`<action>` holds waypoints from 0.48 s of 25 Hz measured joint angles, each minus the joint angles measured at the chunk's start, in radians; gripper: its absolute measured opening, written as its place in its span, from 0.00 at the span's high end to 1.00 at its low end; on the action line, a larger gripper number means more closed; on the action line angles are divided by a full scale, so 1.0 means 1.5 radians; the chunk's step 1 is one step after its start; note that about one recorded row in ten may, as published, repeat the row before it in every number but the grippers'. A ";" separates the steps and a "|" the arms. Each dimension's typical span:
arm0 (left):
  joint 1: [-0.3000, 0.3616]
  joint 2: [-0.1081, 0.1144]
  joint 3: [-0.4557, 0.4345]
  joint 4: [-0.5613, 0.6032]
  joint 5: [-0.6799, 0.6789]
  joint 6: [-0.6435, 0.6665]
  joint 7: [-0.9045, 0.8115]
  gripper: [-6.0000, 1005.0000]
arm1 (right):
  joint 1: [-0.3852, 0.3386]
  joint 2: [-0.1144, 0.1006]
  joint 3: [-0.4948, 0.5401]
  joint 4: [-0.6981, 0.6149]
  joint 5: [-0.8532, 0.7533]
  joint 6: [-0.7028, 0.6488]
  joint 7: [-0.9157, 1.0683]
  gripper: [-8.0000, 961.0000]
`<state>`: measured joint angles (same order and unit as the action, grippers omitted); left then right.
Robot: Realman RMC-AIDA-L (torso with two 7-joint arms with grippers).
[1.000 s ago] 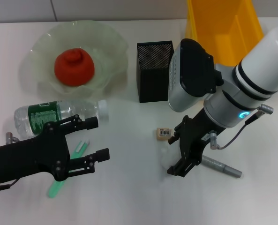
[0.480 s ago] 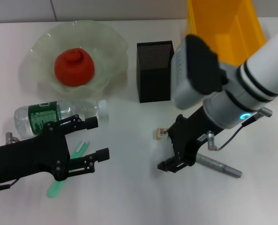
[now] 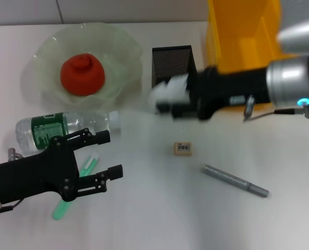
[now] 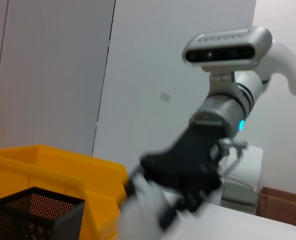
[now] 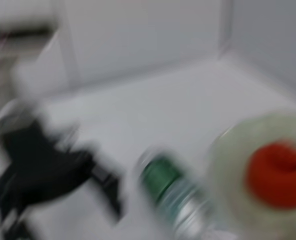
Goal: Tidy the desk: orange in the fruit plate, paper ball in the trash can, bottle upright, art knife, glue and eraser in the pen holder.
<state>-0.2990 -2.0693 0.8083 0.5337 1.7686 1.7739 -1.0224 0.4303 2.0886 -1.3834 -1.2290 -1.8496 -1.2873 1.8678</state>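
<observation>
My left gripper (image 3: 106, 153) hangs open over the table's near-left corner beside the lying bottle (image 3: 65, 126), while my right gripper (image 3: 170, 96), clamped on the paper ball (image 3: 163, 94), hovers before the pen holder (image 3: 172, 78), with the trash can (image 3: 245, 31) rightward at the far edge.

No wording can be read anywhere on the counter. The eraser (image 3: 183, 148) carries a white barcode sticker, its bars and digits too small to make out. The bottle (image 3: 60, 128), lying on its side, wears a green label with pale print that stays illegible.
</observation>
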 joint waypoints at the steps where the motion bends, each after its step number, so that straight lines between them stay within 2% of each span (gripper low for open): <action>1: 0.000 0.000 0.000 -0.001 0.000 -0.003 0.000 0.23 | -0.013 0.000 0.009 0.010 0.032 0.018 -0.016 0.46; 7: -0.001 0.001 0.000 -0.010 0.000 -0.004 0.000 0.23 | -0.073 -0.001 0.035 0.091 0.219 0.130 -0.172 0.47; 12: -0.001 0.002 0.000 -0.010 0.000 -0.004 0.000 0.23 | -0.091 -0.002 0.045 0.139 0.307 0.180 -0.286 0.47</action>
<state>-0.3002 -2.0668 0.8084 0.5184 1.7686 1.7685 -1.0216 0.2946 2.0863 -1.3156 -1.0199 -1.3888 -1.0180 1.4391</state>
